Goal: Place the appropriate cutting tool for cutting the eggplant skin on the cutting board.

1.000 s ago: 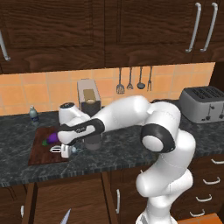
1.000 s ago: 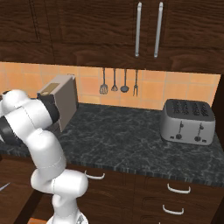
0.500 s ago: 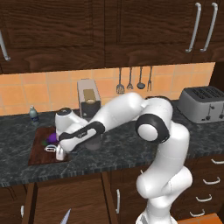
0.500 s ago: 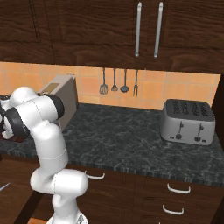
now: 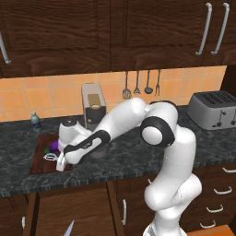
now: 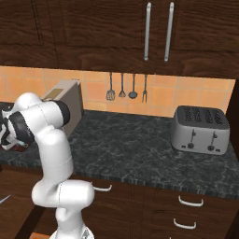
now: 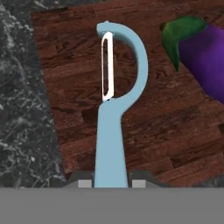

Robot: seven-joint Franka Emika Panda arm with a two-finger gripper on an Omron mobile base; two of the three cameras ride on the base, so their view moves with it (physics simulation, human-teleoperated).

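Over the cutting board (image 7: 144,127) my fingers (image 7: 86,183) pinch the peeler (image 7: 114,109) by its handle; eggplant (image 7: 201,52) lies just beside its head.

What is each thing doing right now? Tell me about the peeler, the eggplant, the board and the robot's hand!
peeler: held by its blue handle, head out over the board.
eggplant: lying on the board, beside the peeler head, not touching it.
cutting board: flat on the dark counter.
gripper: shut on the peeler handle.
toaster: standing on the counter, slots empty.
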